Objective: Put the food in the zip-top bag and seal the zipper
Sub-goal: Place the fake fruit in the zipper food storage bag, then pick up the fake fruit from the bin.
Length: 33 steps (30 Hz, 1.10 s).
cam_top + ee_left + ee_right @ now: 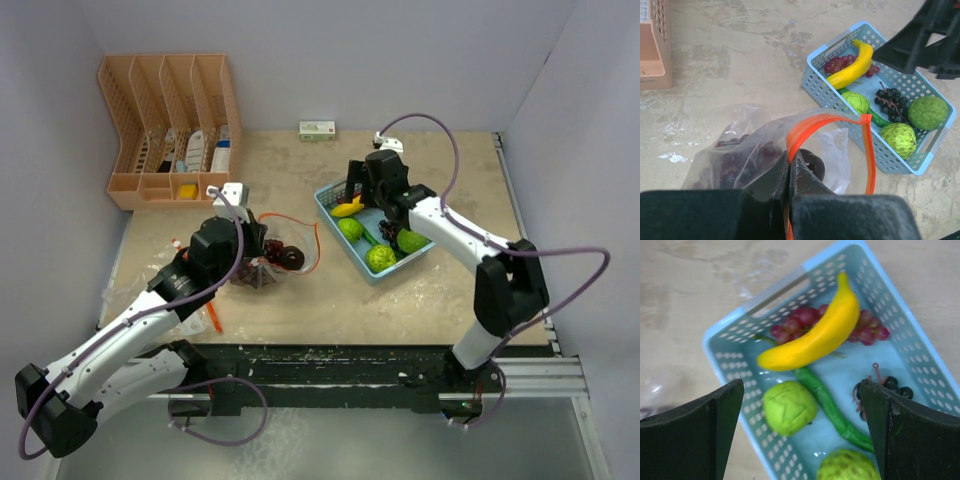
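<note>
The left claw (790,172) is clamped shut on the bag (735,155) at its orange zipper (868,150). It lifts the rim so the mouth gapes toward the basket (822,82), a hold that looks meant to keep an entry open for the other arm. Some dark fruit (812,162) already lies inside the bag. The right claw (800,390) hangs over the basket with its jaws spread wide and nothing between them, seemingly lining up a pick. Most of the food is in the basket: the banana (815,337) lies aslant across red grapes (800,317), a long vegetable (832,407) runs beneath it, round green fruits (789,407) sit beside that, and dark grapes (892,385) lie near the right finger. The banana is on top and unobstructed, so it is probably the easiest grab; the basket walls crowd the lower pieces. Between basket and bag the tabletop (330,300) is bare, giving a short open path. The rack (165,130) stands well apart at the far left.
</note>
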Motion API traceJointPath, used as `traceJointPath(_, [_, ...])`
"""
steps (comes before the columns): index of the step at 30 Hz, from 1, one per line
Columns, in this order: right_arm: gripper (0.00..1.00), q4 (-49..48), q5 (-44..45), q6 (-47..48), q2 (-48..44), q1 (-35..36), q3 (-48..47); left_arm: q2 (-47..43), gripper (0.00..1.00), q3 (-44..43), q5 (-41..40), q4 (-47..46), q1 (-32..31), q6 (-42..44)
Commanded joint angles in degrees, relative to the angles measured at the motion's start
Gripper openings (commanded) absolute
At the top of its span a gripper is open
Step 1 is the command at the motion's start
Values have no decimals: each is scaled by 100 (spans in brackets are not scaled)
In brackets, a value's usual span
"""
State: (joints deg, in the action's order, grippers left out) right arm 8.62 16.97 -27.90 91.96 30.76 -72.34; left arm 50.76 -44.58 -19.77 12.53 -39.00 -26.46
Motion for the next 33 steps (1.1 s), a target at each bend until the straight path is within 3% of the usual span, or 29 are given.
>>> traceJointPath(1, [100,-57,-19,-165,515,-365,-562,-148,0,-60,32,-140,31,-25])
traceJointPath(10, [100,-52,-129,-286,1811,-542,-1285,-175,0,13,110,-209,33,62])
traceJointPath(19, [90,-54,-43,-368,2070,-609,-1289,-131,0,170,140,-250,33,66])
traceJointPath(29, [37,-278,-258,-282,1785,-609,-1003,-133,0,230,134,-244,33,18])
traceJointPath(33, [23,-457,-452,-202,1441,-608,-845,-147,0,232,99,-204,33,18])
